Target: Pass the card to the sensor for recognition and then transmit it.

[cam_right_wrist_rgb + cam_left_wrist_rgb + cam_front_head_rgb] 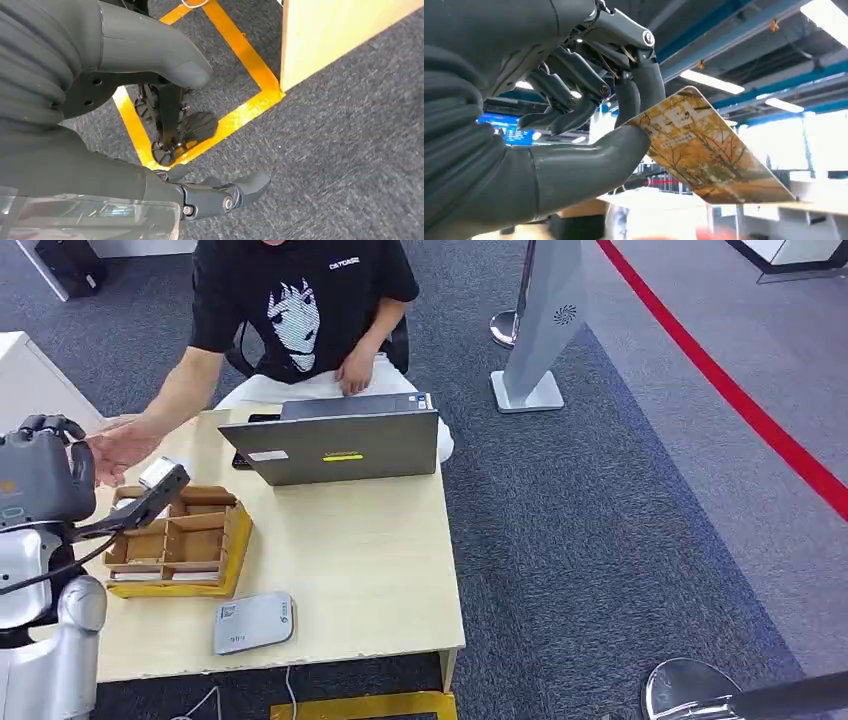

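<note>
You are seeing the left hand (589, 125) pinching the card (704, 150) by one corner, leaving its far end free for the person's hand (120, 445) reaching just beyond it.

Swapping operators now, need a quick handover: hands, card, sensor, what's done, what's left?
Left hand: raised over the table's left end, pinching the card between thumb and fingers.
Right hand: hanging beside the table over the carpet, holding nothing.
Sensor: grey pad on the near table edge, nothing on it.
Wooden tray: beside the left hand on the table.
Person's hand: open and reaching in, close to the card.
Done: card is picked up. Whether it was scanned can't be told.
Left: hand the card to the person.
</note>
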You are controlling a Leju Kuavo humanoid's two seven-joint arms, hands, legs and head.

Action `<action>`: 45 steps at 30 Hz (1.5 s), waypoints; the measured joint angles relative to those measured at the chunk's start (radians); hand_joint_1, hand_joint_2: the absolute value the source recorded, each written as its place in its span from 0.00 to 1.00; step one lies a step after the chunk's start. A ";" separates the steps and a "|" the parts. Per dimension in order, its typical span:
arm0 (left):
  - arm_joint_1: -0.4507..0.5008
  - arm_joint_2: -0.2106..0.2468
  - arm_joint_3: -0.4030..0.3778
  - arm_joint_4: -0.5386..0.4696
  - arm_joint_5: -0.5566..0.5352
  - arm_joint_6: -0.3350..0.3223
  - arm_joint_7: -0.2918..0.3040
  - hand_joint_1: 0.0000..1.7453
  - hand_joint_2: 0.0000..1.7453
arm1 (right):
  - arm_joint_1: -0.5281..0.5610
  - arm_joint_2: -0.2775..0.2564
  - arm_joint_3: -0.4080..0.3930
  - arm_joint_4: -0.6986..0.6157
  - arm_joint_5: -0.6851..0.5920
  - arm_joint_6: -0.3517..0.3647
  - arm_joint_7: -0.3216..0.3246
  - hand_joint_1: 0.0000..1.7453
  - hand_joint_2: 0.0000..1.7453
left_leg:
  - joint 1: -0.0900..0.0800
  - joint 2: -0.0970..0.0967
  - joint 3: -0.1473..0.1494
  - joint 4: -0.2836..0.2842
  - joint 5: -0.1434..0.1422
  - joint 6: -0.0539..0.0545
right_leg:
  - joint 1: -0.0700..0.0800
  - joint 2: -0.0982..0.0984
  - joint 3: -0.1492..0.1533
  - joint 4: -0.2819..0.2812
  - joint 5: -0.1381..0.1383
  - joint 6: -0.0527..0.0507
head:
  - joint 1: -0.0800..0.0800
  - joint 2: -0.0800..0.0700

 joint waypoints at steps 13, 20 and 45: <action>-0.007 0.051 -0.078 0.118 0.000 0.019 0.028 1.00 1.00 | 0.000 0.005 0.003 0.000 0.005 0.000 0.000 0.00 1.00 | 0.000 0.000 0.000 0.000 0.000 0.000 | 0.000 0.000 0.000 0.000 0.000 0.000 | 0.000 0.000; 0.002 0.050 -0.079 0.119 0.000 0.050 -0.003 0.00 1.00 | 0.001 0.006 0.003 0.000 0.005 0.000 0.005 0.00 1.00 | 0.000 0.000 0.000 0.000 0.000 0.000 | 0.000 0.000 0.000 0.000 0.000 0.000 | 0.000 0.000; 0.290 -0.048 0.130 -0.125 0.226 0.237 -0.275 0.00 1.00 | 0.007 0.013 -0.007 0.000 -0.039 -0.046 0.024 0.00 1.00 | -0.001 0.002 -0.001 0.000 -0.002 0.000 | 0.000 0.002 0.000 0.000 -0.001 0.001 | 0.000 0.000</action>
